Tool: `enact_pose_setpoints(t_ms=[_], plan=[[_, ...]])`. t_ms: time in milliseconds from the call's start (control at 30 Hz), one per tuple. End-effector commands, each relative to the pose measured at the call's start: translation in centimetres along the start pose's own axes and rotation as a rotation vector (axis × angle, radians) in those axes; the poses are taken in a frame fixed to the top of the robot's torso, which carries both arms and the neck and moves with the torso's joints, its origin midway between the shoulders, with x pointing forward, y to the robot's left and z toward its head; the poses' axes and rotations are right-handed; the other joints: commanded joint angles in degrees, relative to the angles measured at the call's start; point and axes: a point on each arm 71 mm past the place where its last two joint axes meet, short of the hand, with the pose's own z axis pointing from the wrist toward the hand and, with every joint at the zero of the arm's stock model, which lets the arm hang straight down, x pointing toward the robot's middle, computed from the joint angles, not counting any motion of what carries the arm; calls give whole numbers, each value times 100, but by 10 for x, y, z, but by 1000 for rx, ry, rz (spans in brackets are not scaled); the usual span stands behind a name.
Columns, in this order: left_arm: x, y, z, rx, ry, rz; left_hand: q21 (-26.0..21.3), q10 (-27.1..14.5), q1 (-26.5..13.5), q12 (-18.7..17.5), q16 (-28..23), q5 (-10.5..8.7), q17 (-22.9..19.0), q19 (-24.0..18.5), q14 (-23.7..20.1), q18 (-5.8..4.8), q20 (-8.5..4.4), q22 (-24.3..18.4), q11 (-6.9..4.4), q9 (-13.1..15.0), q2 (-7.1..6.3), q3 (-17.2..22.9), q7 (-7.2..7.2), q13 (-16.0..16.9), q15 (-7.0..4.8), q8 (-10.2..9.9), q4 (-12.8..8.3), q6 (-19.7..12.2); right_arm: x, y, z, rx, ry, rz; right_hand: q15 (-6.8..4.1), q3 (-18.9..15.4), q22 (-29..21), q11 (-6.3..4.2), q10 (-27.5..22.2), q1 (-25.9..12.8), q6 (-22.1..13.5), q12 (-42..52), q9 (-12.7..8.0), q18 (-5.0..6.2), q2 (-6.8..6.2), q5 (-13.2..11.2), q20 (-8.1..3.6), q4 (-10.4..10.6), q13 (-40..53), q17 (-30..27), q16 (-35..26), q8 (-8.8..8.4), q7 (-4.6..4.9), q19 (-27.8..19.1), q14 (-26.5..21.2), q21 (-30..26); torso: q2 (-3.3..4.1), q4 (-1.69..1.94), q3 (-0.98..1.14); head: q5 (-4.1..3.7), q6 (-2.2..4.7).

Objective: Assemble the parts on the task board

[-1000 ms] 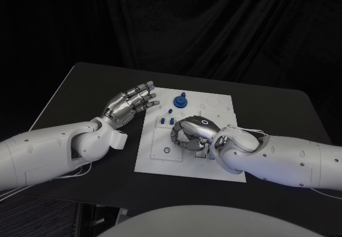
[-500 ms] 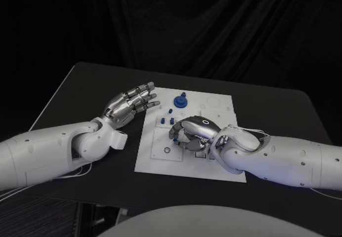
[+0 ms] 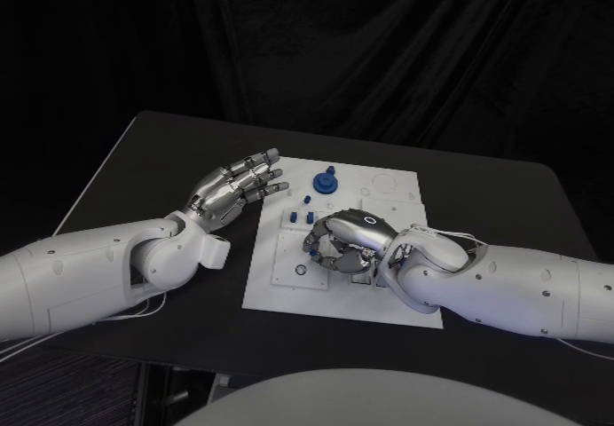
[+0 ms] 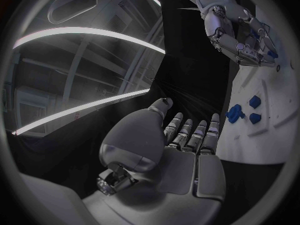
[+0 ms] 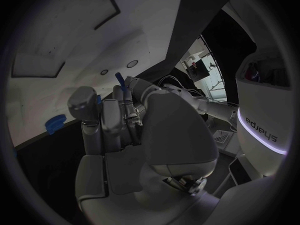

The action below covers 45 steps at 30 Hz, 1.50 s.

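Head view: six blue parts [image 3: 326,182].

Black table [image 3: 153,151] before dark curtain [image 3: 384,62], dim surroundings.

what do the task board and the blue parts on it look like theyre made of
Task board: looks like rigid matte white plastic or painted sheet, flat with clean straight edges and shallow round recesses; the exact material cannot be told. Blue parts: probably moulded or printed plastic, evenly coloured, with a dull sheen.
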Motion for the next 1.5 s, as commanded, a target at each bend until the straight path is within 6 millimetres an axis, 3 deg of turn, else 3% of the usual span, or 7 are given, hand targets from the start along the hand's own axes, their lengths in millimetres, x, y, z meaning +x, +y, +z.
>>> enact_pose_setpoints(t_ms=[33,333,500,600,900,1500], plan=[[2,-1,0,34,16,-10,-8,9,-56,-22,20,-30,2,-24,-29,-48,2,-9,-49,8,-11,49,28,2,16,24,0,1,1,1,-1,-23,3,14,-11,-4,606,-45,18,-32,86,-36,-48,3,6,43,16,37,-6,-35,-53,-42,5,-20,-42,-47,2,3,3,0,-1],[2,1,-1,28,16,-13,-7,15,-72,-14,28,-38,3,-21,-23,-48,2,-14,-51,10,4,78,43,3,20,28,14,20,0,-1,-2,-28,-6,20,-57,-86,627,-97,55,-3,460,-33,-121,-15,57,374,-22,29,7,-167,-191,-16,-63,23,-68,22,-1,-1,2,13,-1],[2,1,-1,24,15,-14,-6,21,-92,-6,32,-48,3,-16,-23,-49,2,-17,-57,12,12,104,70,4,22,32,33,42,0,-1,-2,-32,-10,21,-76,-164,625,-121,76,-2,620,-36,-61,-14,64,405,-41,14,9,-190,-222,67,-94,28,-59,3,-2,4,4,8,-1],[2,2,-2,22,15,-15,-6,20,-102,-7,35,-56,3,-16,-22,-49,2,-20,-59,13,15,114,78,4,23,33,43,48,-1,-2,-2,-35,-13,24,-94,-264,625,-140,100,-9,716,-49,64,-16,76,381,-58,5,4,-210,-252,178,-117,38,-49,-5,-4,4,6,7,-1],[2,4,-2,17,14,-17,-5,23,-111,-4,38,-64,4,-15,-22,-49,2,-22,-61,13,17,122,83,5,23,34,53,53,-1,-3,-3,-35,-19,29,-106,-370,629,-154,133,-7,721,-57,233,-21,84,338,-72,-9,1,-195,-253,294,-126,55,-26,-6,0,-4,6,13,-1],[2,7,-3,5,15,-21,-4,21,-121,-6,41,-73,4,-12,-21,-49,2,-22,-66,13,18,131,86,4,22,34,63,56,-1,-8,-3,-14,-14,24,-111,-460,639,-156,187,97,440,-83,833,-21,115,193,-83,-89,2,-185,-277,604,-110,73,-10,-54,0,0,5,32,-1]])
